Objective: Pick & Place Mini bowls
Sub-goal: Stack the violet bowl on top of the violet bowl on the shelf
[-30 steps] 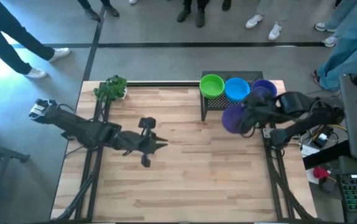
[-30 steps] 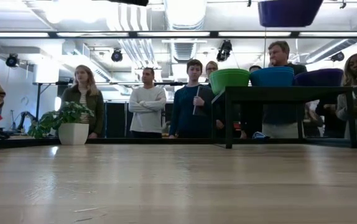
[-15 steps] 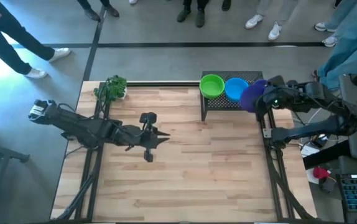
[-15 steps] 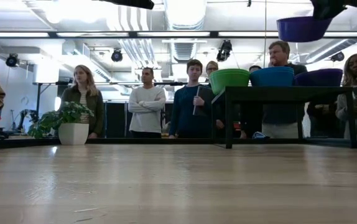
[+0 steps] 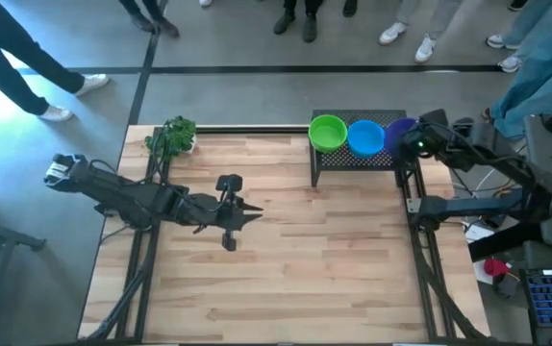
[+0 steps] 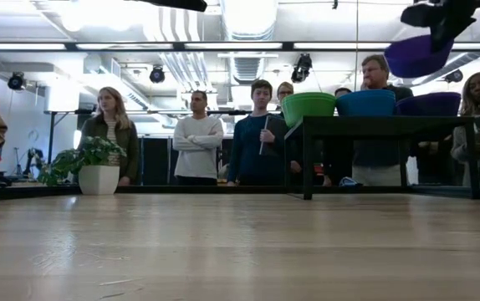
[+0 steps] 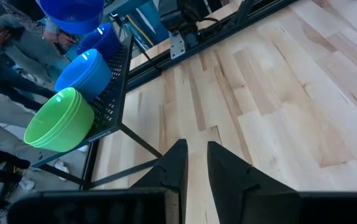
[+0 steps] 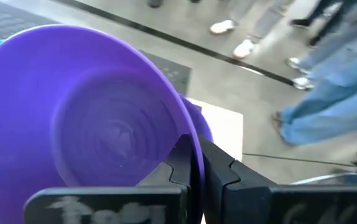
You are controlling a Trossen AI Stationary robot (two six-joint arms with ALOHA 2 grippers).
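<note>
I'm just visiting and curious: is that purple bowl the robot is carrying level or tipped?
Tipped. In the low view the purple bowl hangs slanted from the right gripper, above the rack.

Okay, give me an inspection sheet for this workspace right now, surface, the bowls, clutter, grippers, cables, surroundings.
Surface: wooden table top, bare across its middle; black mesh rack at the far edge.
Job's things: green bowls, blue bowls and purple bowls sit on the rack; one purple bowl is held tilted in the air above the purple ones.
Clutter: potted plant at the far left corner.
Grippers: right gripper shut on the purple bowl's rim; left gripper over the table's middle, holding nothing, fingers slightly apart.
Cables: wires beside the right arm's base, off the table.
Surroundings: people standing beyond the far edge.
</note>
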